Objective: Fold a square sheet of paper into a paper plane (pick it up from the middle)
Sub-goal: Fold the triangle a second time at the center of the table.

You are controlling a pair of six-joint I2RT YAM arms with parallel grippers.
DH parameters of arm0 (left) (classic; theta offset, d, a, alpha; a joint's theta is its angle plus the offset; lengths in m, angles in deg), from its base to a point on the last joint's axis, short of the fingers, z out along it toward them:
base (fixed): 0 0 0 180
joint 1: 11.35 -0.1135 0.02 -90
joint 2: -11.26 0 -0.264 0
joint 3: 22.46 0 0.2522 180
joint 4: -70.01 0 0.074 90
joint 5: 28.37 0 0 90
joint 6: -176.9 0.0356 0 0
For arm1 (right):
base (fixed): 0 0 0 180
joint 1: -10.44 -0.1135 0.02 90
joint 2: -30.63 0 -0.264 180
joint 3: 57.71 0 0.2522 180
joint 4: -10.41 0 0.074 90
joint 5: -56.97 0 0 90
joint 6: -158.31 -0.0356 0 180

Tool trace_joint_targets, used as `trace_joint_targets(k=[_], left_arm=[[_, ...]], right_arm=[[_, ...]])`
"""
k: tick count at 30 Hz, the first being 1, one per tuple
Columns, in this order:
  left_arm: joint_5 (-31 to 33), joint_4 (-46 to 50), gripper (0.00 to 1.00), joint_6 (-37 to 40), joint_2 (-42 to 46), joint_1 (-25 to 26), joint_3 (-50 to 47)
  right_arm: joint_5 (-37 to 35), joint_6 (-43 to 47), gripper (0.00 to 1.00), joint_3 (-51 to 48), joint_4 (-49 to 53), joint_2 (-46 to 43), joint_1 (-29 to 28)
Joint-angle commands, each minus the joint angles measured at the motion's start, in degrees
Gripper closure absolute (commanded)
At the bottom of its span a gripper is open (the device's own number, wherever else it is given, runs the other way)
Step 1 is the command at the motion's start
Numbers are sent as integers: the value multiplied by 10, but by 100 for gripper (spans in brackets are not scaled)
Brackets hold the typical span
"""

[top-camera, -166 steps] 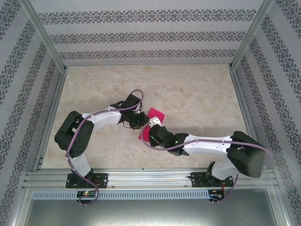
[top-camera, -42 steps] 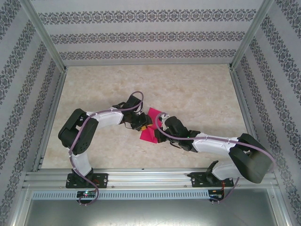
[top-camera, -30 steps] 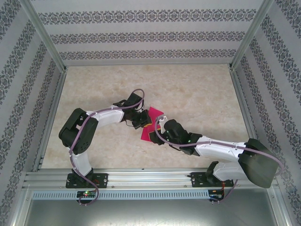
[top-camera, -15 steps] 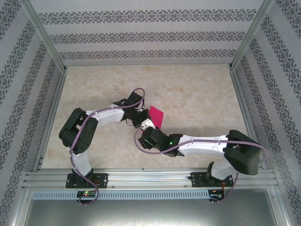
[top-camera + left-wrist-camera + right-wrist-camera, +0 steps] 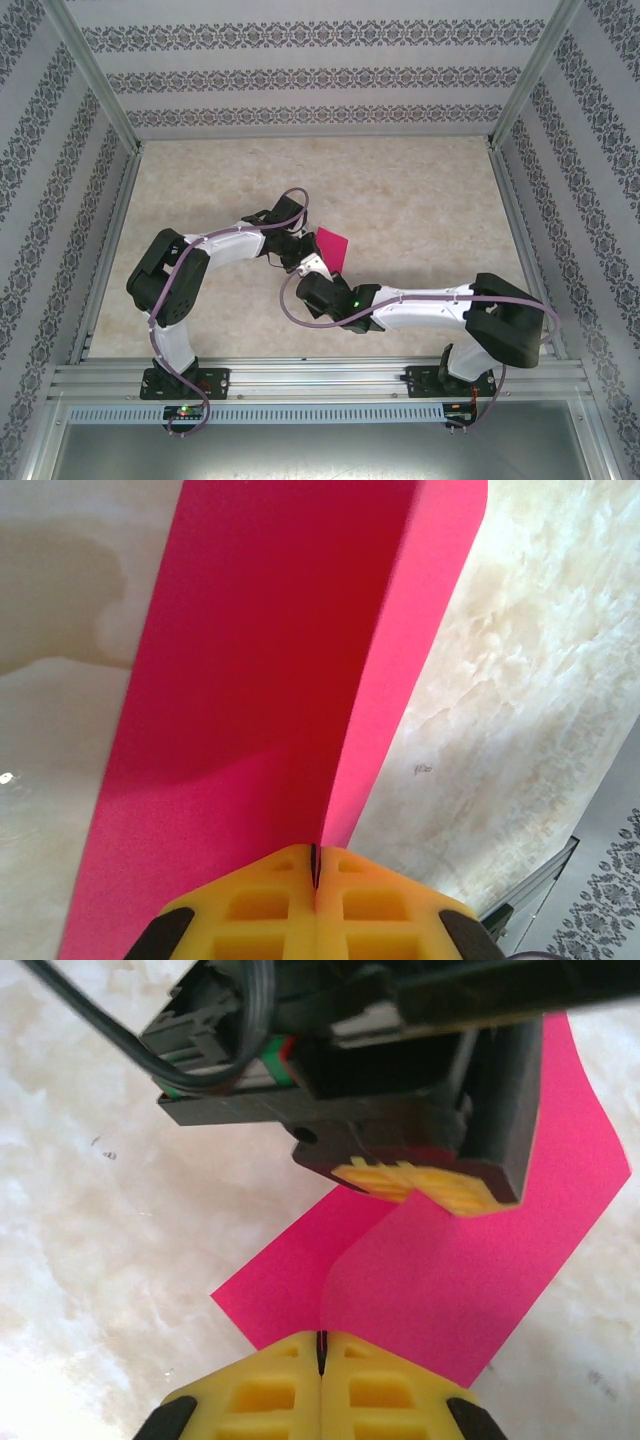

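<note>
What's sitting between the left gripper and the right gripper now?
The square sheet of paper bridges them. In the right wrist view it runs, bent, from the right gripper up to the left gripper, both shut on it.

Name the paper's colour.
The square sheet of paper is plain magenta-pink, clearest in the left wrist view.

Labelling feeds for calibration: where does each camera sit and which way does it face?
Top external: above, behind the bases, looking down at the table, left arm, right arm.
Left wrist: looks past the shut left gripper along the pink paper.
Right wrist: looks past the right gripper at the pink paper and left gripper.
Shared: every view shows the pink paper.
</note>
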Motion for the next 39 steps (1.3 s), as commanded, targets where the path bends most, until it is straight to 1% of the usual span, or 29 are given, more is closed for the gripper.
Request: trace_joint_targets(k=[1, 2, 4, 6, 7, 8, 9, 11, 14, 16, 18, 20, 21, 25, 28, 33, 39], left_arm=[[24, 41, 87, 27, 10, 6, 15], [35, 52, 84, 32, 16, 5, 17], [62, 75, 71, 42, 31, 5, 19], [97, 98, 69, 52, 50, 5, 16], [116, 112, 65, 53, 60, 5, 15], [137, 123, 57, 54, 72, 5, 12], [154, 132, 56, 55, 85, 5, 6], [176, 140, 56, 52, 109, 5, -7], [180, 129, 58, 44, 139, 6, -38], [169, 116, 64, 46, 150, 7, -54], [145, 93, 71, 48, 154, 14, -70], [116, 72, 76, 53, 147, 25, -80], [109, 69, 77, 55, 142, 30, -78], [98, 57, 82, 58, 104, 61, -64], [102, 68, 87, 61, 65, 75, -47], [121, 68, 89, 54, 34, 86, -54], [146, 76, 92, 50, 14, 88, -65]], right_arm=[[28, -11, 100, -22, -23, -27, 16], [45, -14, 100, -33, -38, -36, 22], [107, -21, 100, -55, -76, -50, 45], [164, -36, 100, -79, -114, -61, 70], [195, -41, 100, -90, -135, -63, 82], [229, -49, 100, -101, -154, -66, 99], [250, -58, 100, -109, -169, -68, 111], [285, -67, 100, -122, -192, -70, 134], [335, -80, 100, -139, -220, -70, 168], [363, -88, 100, -146, -233, -69, 188], [392, -91, 100, -153, -244, -68, 207], [426, -95, 100, -156, -248, -62, 230], [437, -98, 100, -156, -247, -58, 237], [473, -106, 100, -160, -250, -40, 269], [478, -110, 100, -161, -243, -36, 279], [465, -96, 100, -149, -197, -31, 289], [442, -63, 100, -105, -119, -13, 292]])
